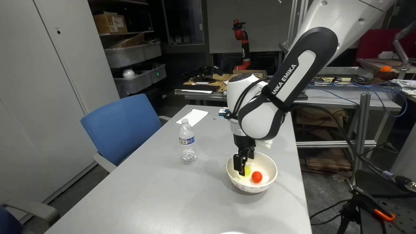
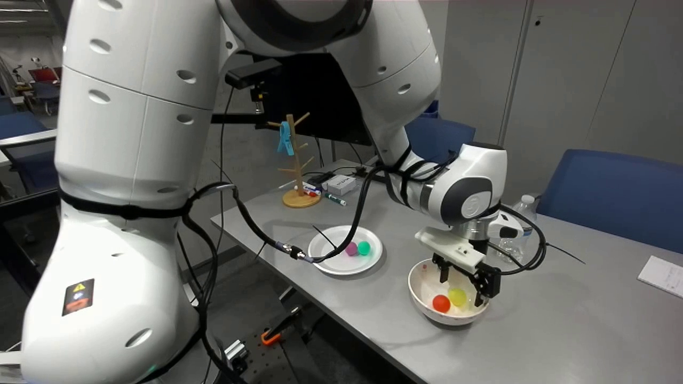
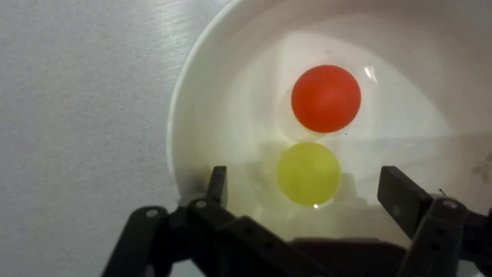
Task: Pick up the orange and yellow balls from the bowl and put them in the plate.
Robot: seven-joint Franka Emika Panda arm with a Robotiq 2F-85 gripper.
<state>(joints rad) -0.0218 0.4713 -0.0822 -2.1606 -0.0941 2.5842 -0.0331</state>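
The bright orange ball (image 1: pixel 256 177) (image 2: pixel 441 303) (image 3: pixel 326 99) and the yellow ball (image 1: pixel 247 171) (image 2: pixel 457 296) (image 3: pixel 308 174) lie close together inside the deep white bowl (image 1: pixel 250 188) (image 2: pixel 425 301) (image 3: pixel 215 96). My gripper (image 1: pixel 246 165) (image 2: pixel 463 288) (image 3: pixel 305 184) points down into the bowl, open and empty. In the wrist view its fingers stand on either side of the yellow ball, apart from it; the left finger is near the bowl's wall. The flat white plate (image 2: pixel 352 268) holds a pink ball (image 2: pixel 351 248) and a green ball (image 2: pixel 364 247); only its rim (image 1: pixel 233 232) shows in an exterior view.
A clear water bottle (image 1: pixel 187 143) (image 2: pixel 515 240) stands beside the bowl. A wooden peg stand (image 2: pixel 293 160), markers (image 2: pixel 335 199) and a small white box (image 2: pixel 340 184) are past the plate. White paper (image 1: pixel 193 117) lies on the table. An arm cable (image 2: pixel 299 253) hangs over the plate.
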